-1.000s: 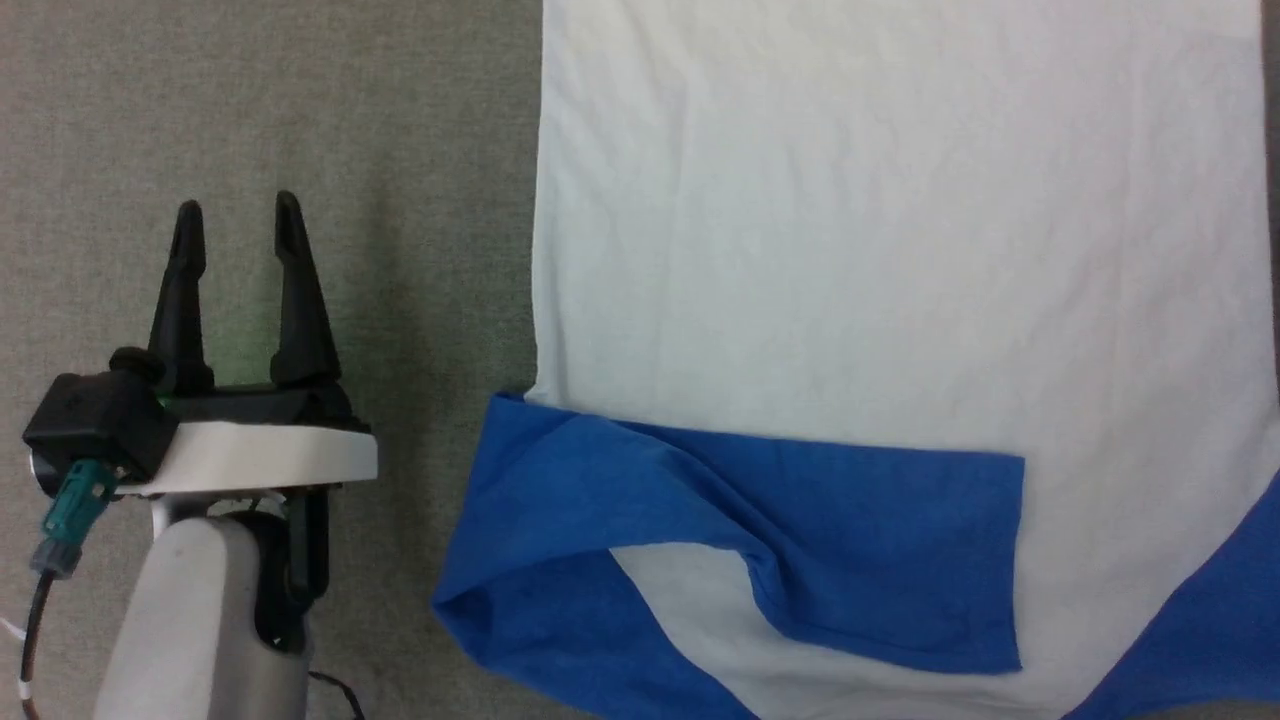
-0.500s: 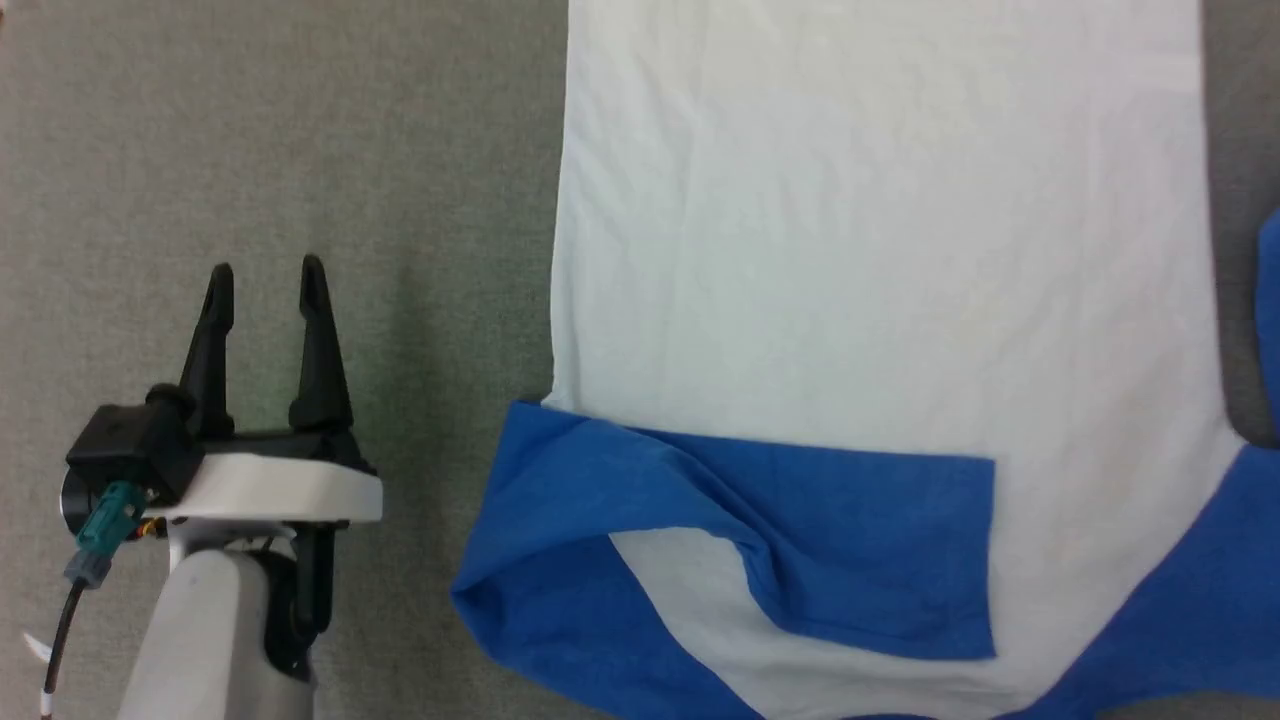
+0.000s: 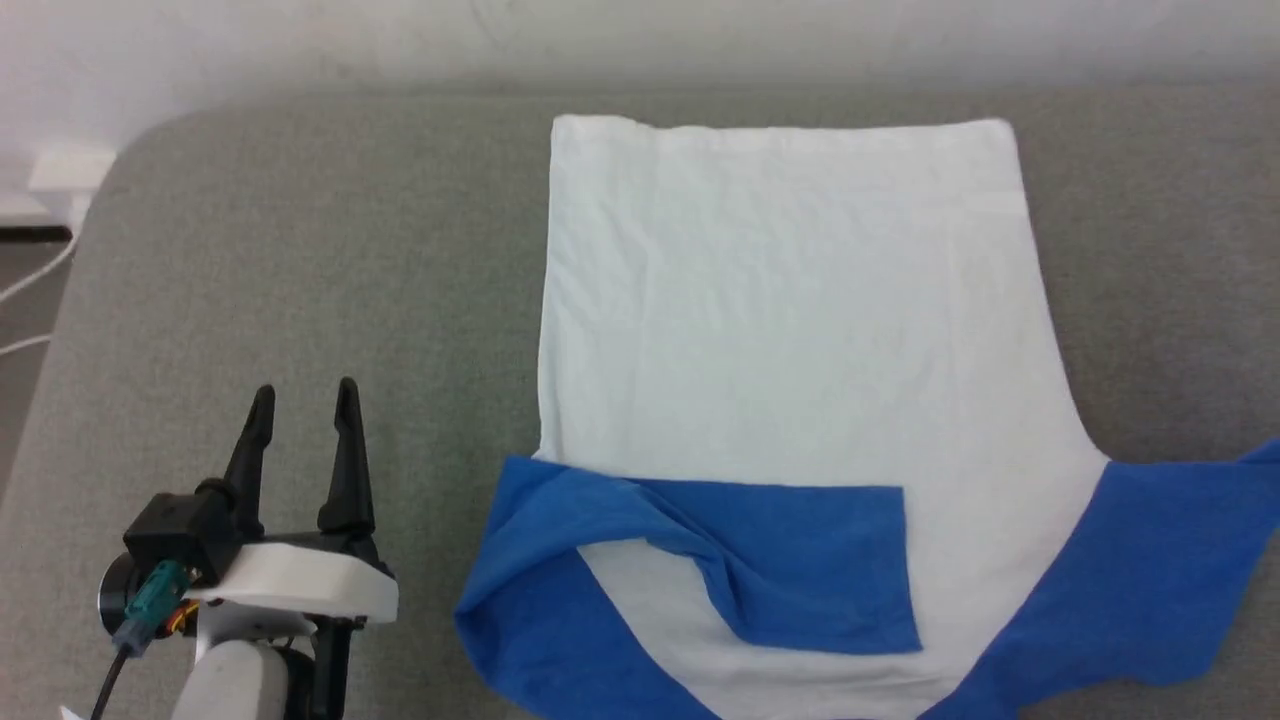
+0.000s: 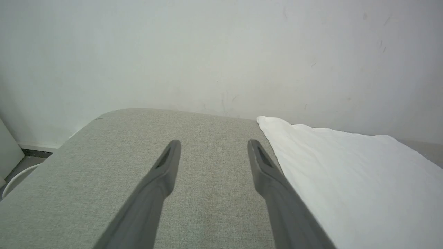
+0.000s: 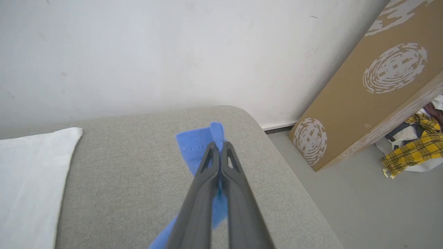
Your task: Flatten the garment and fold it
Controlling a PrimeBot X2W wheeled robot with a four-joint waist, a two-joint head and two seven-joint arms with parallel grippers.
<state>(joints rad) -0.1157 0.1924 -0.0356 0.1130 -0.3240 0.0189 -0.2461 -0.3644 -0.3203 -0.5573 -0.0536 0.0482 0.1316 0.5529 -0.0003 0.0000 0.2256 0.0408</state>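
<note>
The garment lies flat on the grey cushioned surface, white body spread toward the wall. Its near left blue sleeve is folded in over the white body. The right blue sleeve stretches out to the right edge of the head view. In the right wrist view my right gripper is shut on the hem of that blue sleeve, lifted above the surface. My left gripper stands open over bare surface, left of the garment, holding nothing; the left wrist view shows it beside the white body.
A white wall runs along the far edge of the surface. Right of the surface, in the right wrist view, a brown cardboard box leans by the floor with yellow plaid cloth beside it. A white cable lies at the left edge.
The head camera has tilted up, so the far hem and wall show now. The right sleeve has been drawn out to the right. The right gripper went from open to shut.
</note>
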